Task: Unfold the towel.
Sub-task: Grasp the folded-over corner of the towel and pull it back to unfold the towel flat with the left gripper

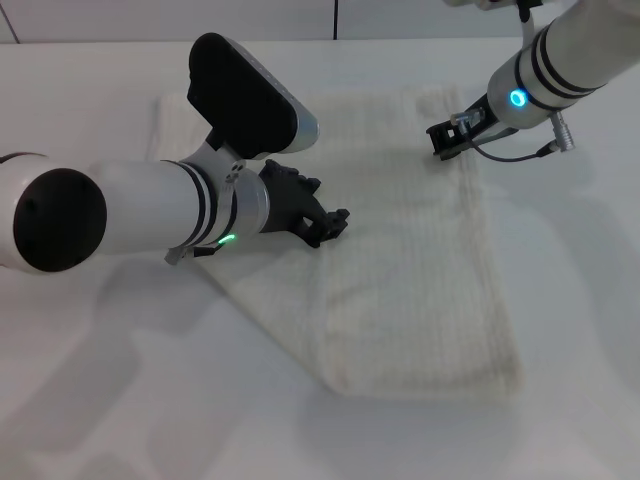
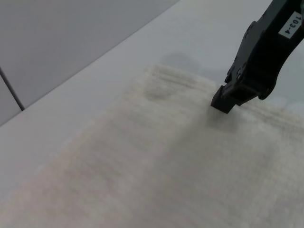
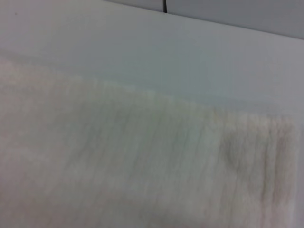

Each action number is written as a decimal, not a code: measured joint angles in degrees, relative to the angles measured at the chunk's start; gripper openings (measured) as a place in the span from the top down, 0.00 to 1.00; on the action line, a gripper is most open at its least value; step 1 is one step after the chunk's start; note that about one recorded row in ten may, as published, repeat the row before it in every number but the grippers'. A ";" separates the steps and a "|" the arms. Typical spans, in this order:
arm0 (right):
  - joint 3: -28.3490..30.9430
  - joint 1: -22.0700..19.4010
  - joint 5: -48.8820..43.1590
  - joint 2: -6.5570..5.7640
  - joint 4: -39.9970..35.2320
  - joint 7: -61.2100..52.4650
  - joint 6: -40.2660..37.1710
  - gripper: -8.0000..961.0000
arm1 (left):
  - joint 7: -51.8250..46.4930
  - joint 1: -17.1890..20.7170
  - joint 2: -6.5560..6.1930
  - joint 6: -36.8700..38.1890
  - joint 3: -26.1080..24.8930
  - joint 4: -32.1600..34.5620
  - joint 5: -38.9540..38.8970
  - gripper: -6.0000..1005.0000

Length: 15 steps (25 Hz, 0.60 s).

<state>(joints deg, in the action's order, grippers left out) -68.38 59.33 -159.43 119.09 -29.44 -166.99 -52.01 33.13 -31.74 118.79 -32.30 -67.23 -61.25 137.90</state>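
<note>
We see one towel (image 1: 400, 290), cream w/ faint ribs, lying on a white table (image 1: 100, 400), spread from centre toward the right; its near-right part looks like a doubled layer w/ a thick rounded near edge, and a single layer runs out to the far left under the left arm. Two grippers in view. The left gripper (image 1: 330, 222) sits over the towel's left-centre, arm coming in from the left; its black fingers are wide apart over the cloth, but we can't tell if they're pinching any. The right gripper (image 1: 445, 140) is at the towel's far-right corner, arm reaching in from the far right. In the left wrist view a black fingertip (image 2: 228, 97) of that right gripper presses down on the towel (image 2: 156, 161) near its far edge; open or closed, can't tell. Right wrist view shows only towel (image 3: 118, 171) and table (image 3: 142, 52), no fingers.
</note>
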 joint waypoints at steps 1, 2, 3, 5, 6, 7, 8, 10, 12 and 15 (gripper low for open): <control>0.00 -0.01 0.00 0.00 0.00 0.00 -0.02 0.99 | 0.00 -0.41 0.00 -0.09 0.08 0.47 -0.01 0.33; 0.00 -0.01 0.00 0.00 -0.02 0.00 -0.04 0.99 | 0.00 -0.81 0.00 -0.26 0.12 0.97 0.00 0.36; 0.00 -0.01 0.00 0.00 -0.03 0.00 -0.05 0.99 | 0.00 -1.12 0.02 -0.56 0.13 1.32 0.00 0.39; 0.00 -0.05 0.00 0.00 -0.07 0.00 -0.05 0.99 | -0.02 -1.52 0.03 -1.12 0.14 1.62 0.00 0.44; 0.00 -0.07 0.00 0.00 -0.08 0.00 -0.05 0.99 | -0.04 -1.72 0.04 -1.49 0.08 1.67 0.00 0.47; 0.00 -0.12 0.00 0.00 -0.08 0.00 -0.05 0.99 | -0.04 -1.72 0.04 -1.49 0.08 1.67 0.00 0.50; 0.00 -0.14 0.00 0.00 -0.08 0.00 -0.07 0.99 | -0.05 -1.80 0.02 -1.80 -0.08 1.52 0.00 0.54; 0.00 -0.24 0.00 0.00 -0.09 0.00 -0.11 0.99 | -0.06 -1.74 -0.06 -2.04 -0.25 0.88 0.00 0.60; 0.00 -0.31 0.00 -0.01 -0.09 0.00 -0.14 0.99 | -0.07 -1.67 -0.07 -2.19 -0.30 0.52 0.00 0.67; 0.00 -0.36 0.00 -0.06 -0.09 0.00 -0.14 0.99 | -0.08 -1.49 -0.22 -3.97 -0.66 -1.17 0.06 0.81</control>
<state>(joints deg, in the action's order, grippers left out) -68.37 58.97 -159.43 119.04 -29.54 -166.99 -52.15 33.05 -33.23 118.57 -36.26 -67.88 -62.42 137.96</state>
